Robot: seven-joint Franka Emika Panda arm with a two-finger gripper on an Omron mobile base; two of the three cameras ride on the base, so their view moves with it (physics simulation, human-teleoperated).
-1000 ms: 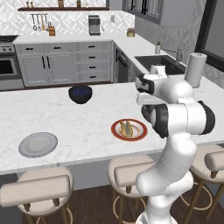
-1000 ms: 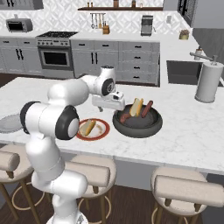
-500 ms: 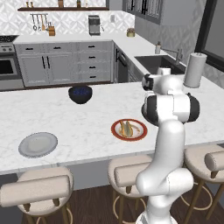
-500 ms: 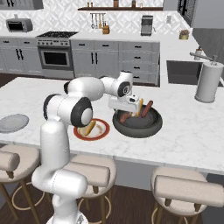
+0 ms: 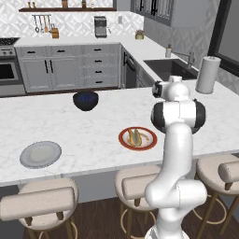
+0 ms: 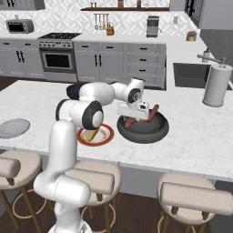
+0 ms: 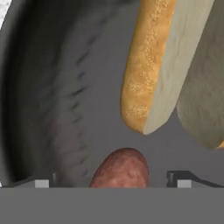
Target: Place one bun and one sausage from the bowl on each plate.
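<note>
The gripper (image 6: 136, 110) hangs low over the near-left part of the dark grey bowl (image 6: 160, 134), its fingers spread wide and holding nothing; in the hand view the two dark tips stand far apart at the bottom, one at each side, with a sausage (image 7: 120, 170) rising between them; its rounded end points up the picture, away from the hand, so its long axis seems to run roughly across the line joining the tips, which is the lie a pinch across its width wants; how much of its length reaches back under the hand cannot be told. Just beyond that end lies a bun (image 7: 162, 61), its split face pale and its crust tan, slanting up and to the right; it is apart from the sausage but close, and a second pale bun surface (image 7: 205, 87) lies beside it at the right edge. In the right base view another sausage (image 6: 153, 113) leans against the far wall of the bowl. The red-rimmed plate (image 6: 107, 137) sits just left of the bowl and already carries a bun (image 6: 93, 134); whether a sausage lies with it is too small to tell; the grey plate (image 5: 28, 161) lies bare, well apart to the left. The likely step is a short straight descent onto the near sausage, keeping clear of the bun ahead.
</note>
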